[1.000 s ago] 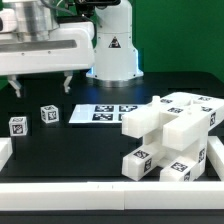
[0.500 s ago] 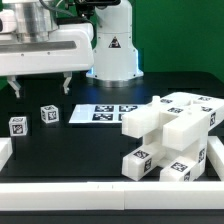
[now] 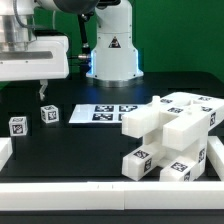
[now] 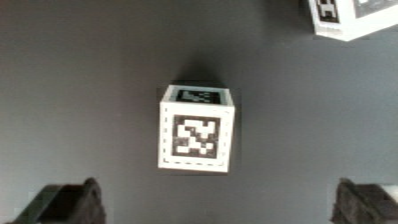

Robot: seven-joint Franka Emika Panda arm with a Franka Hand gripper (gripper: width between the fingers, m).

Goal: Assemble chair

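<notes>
The gripper (image 4: 217, 200) is held wide open and empty over a small tagged block (image 4: 192, 130), apparently so that it can be straddled. The block is set a little way from the marker board (image 3: 105, 114), on the exterior view's left; the other chair parts (image 3: 170, 135) are heaped on its right.

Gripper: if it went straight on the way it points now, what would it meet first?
Most likely the small tagged block: the wrist view shows it roughly centred ahead of the open gripper, with nothing between. Depth is unclear, so the fingers might straddle it.
</notes>
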